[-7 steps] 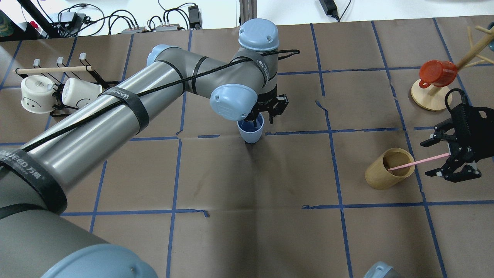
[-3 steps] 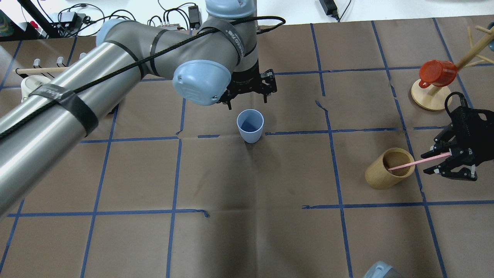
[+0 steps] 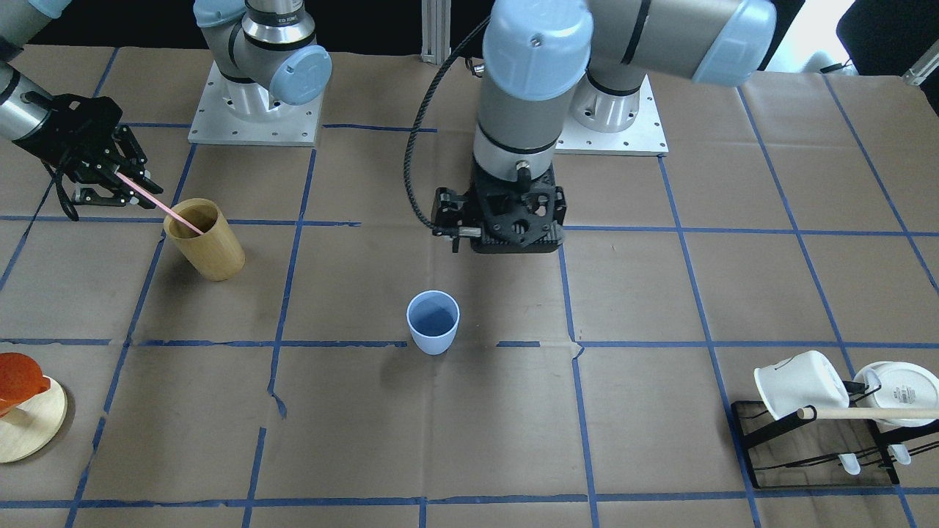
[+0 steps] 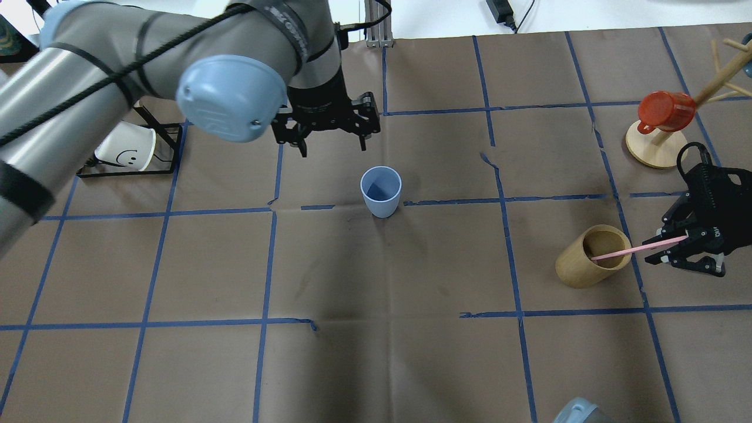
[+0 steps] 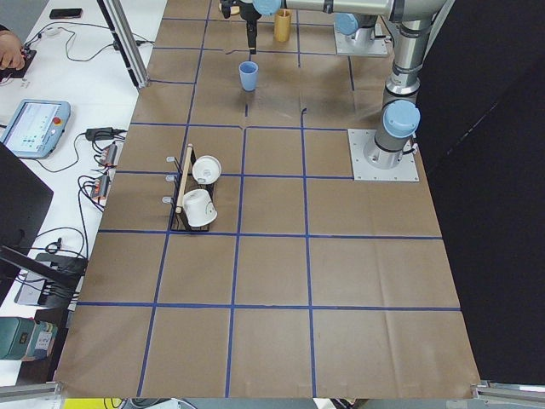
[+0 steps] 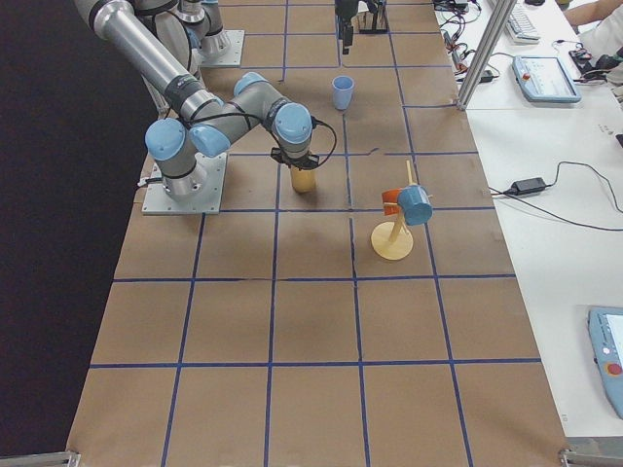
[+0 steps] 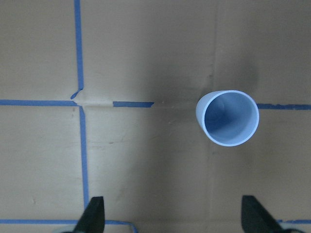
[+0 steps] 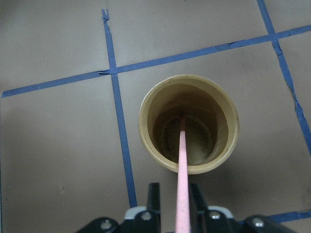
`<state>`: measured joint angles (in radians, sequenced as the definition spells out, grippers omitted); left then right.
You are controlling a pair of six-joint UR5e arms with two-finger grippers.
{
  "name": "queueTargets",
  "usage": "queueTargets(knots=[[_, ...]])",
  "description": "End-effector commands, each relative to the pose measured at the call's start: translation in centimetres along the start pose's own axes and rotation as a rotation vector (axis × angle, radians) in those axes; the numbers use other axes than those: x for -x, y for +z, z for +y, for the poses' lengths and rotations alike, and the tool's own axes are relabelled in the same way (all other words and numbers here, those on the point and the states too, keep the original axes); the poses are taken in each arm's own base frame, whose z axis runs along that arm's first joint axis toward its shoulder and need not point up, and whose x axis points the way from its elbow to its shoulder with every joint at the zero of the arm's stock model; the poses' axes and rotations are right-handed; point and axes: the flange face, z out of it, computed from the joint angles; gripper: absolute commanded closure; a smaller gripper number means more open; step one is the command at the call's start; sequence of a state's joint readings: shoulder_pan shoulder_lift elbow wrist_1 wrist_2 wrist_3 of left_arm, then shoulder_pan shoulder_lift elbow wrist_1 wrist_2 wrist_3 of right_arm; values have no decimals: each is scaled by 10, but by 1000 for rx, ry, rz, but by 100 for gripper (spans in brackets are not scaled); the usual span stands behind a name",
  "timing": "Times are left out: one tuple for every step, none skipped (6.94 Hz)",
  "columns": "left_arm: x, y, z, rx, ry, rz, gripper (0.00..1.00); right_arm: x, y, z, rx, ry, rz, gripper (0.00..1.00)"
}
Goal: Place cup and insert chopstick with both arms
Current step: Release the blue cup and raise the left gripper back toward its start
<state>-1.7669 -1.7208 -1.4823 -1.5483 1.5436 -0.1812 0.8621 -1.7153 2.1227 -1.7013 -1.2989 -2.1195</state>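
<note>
My left tool [image 4: 333,145] hangs over the counter [image 4: 376,364]. Its two fingers are spread wide with nothing between them. The cup [image 4: 380,191] stands upright below it, a little to one side. They do not touch.

My right tool [image 8: 176,194] is closing around the chopstick [image 4: 634,249] near its top end. The stick slants down, and its low end sits inside a wooden cup [image 4: 590,257] just in front of this tool. The blue cup is well apart from it.

The counter is covered in brown paper, cut into squares by blue tape lines [image 4: 587,312]. Far out past my left tool lie two white mugs [image 3: 801,381]. Past my right tool a red mug [image 4: 665,111] hangs on a wooden stand [image 4: 646,147].

Beyond the counter's ends are white desks [image 6: 526,146] with cables and a screen pad [image 5: 34,128].
</note>
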Motion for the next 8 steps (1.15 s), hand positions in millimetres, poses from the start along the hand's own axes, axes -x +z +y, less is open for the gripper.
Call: queueTargets(knots=[[61,-40,25,0,80,-27,0,0,-1,0,1,11,2,76],[80,-40,36,-5,88,-29,0,-1,-2,0,4,10,5,80],[90,-39,48,-10,68,-25,0,-1,-3,0,7,8,11,84],[91,-37,52,-27,79,-26,0,-1,-3,0,8,18,13,88],[92,-39,45,-62,76,-26,0,-2,-7,-1,13,16,21,89],[92,-40,36,-110,70,-26,0,-3,-11,-1,17,15,28,89],[93,-47,29,-130,57,-22,0,-4,-14,-2,22,31,34,89],[94,-45,28,-121,54,-24,0,-5,-16,-3,22,41,39,89]])
